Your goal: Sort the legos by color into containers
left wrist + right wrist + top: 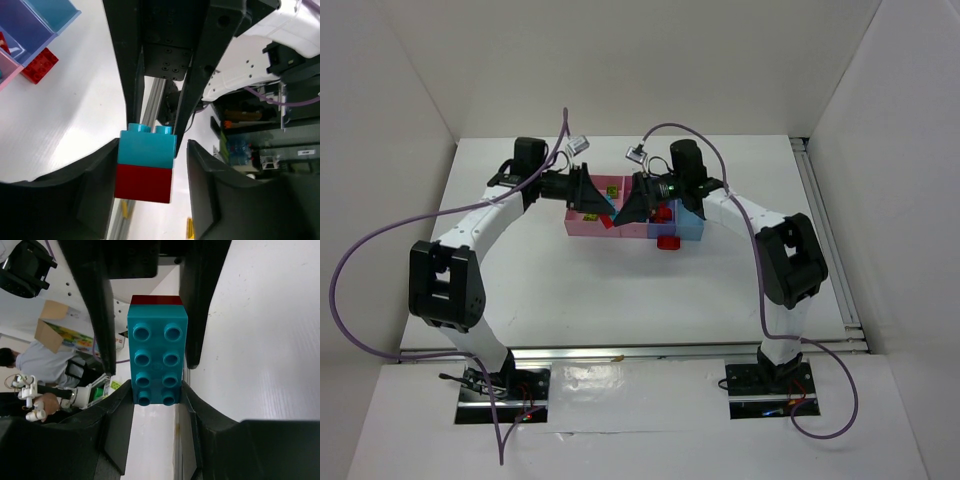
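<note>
Above containers (585, 226): cyan brick (157, 355) clamped by right gripper (156, 390); left gripper (153, 150) parted round red brick (143, 184); red, unless detached, missorted with cyan.

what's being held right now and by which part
The right pincer clamps the cyan brick by its long sides; the left pincer stands open around the red brick.

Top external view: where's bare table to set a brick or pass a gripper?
Free: the table between left arm and right arm, from the loose red brick to the near rail; also behind the bins. Crowded: over the bins, left gripper and right gripper around a cyan-and-red brick stack.
</note>
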### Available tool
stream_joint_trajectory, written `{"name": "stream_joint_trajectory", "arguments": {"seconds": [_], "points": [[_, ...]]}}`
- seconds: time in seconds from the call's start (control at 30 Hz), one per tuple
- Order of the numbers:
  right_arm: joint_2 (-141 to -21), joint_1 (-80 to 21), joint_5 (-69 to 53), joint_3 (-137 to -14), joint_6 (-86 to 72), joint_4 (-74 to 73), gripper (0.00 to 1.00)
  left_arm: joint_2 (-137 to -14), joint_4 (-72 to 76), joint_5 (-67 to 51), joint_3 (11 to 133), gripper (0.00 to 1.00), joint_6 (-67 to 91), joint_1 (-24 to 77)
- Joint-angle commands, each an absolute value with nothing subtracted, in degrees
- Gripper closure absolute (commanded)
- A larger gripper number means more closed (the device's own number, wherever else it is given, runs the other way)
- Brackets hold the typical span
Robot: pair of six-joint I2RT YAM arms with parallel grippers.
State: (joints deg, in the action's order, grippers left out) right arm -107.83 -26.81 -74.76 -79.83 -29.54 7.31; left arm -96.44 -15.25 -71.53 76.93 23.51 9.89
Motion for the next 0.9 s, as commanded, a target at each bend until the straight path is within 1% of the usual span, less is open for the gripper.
{"name": "stream_joint_trajectory", "arguments": {"seconds": [0.0,0.03,0.07,0.17,0.2,0.23,0.3,0.33,0.37,0.4,0.57,0.67,0.8,0.83,0.87], "points": [[-107.3,-27.3,-73.5,-78.2,-30.2,11.2,0.90,-95.3,-17.8,-71.2,80.0,0.18,20.9,10.2],[-107.3,-27.3,-73.5,-78.2,-30.8,12.8,0.90,-95.3,-17.8,-71.2,80.0,0.03,20.3,10.2],[-107.3,-27.3,-73.5,-78.2,-31.5,13.5,0.90,-95.3,-18.5,-71.2,80.0,0.00,20.3,9.6],[-106.8,-26.8,-72.9,-77.1,-33.0,14.8,0.90,-94.7,-18.5,-71.2,79.5,0.00,20.3,8.2],[-106.8,-26.8,-72.9,-77.1,-33.0,15.4,0.90,-94.2,-18.5,-71.2,78.9,0.06,20.3,8.2],[-106.3,-26.3,-72.9,-76.6,-33.6,15.4,0.90,-94.2,-18.5,-71.2,78.9,0.10,20.3,7.7],[-106.3,-26.3,-72.9,-76.0,-33.6,15.4,0.90,-94.2,-18.5,-71.8,78.4,0.22,20.3,7.0],[-106.3,-25.7,-72.9,-76.0,-33.6,15.4,0.90,-94.2,-18.5,-72.3,78.4,0.31,20.3,6.9],[-105.7,-25.7,-72.4,-76.0,-33.6,15.4,0.90,-94.2,-18.5,-72.3,77.7,0.36,20.3,6.4],[-105.7,-25.1,-72.4,-75.3,-33.6,15.4,0.90,-93.7,-18.5,-72.3,77.7,0.39,20.3,6.4],[-105.7,-25.1,-71.9,-74.8,-34.1,16.1,0.90,-93.7,-18.5,-73.4,77.1,0.41,20.3,6.4],[-105.7,-25.1,-71.4,-74.8,-34.1,16.1,0.90,-93.7,-18.5,-73.9,76.6,0.40,20.3,6.4],[-105.7,-25.1,-70.8,-74.8,-34.6,16.6,0.91,-93.7,-18.5,-73.9,76.0,0.28,20.3,6.4],[-105.7,-25.1,-70.8,-74.8,-34.6,17.2,0.91,-93.7,-18.5,-73.9,76.0,0.28,20.3,6.4],[-105.7,-25.1,-70.8,-74.8,-35.2,17.7,0.91,-93.7,-18.5,-73.9,76.0,0.31,20.3,6.4]]}}
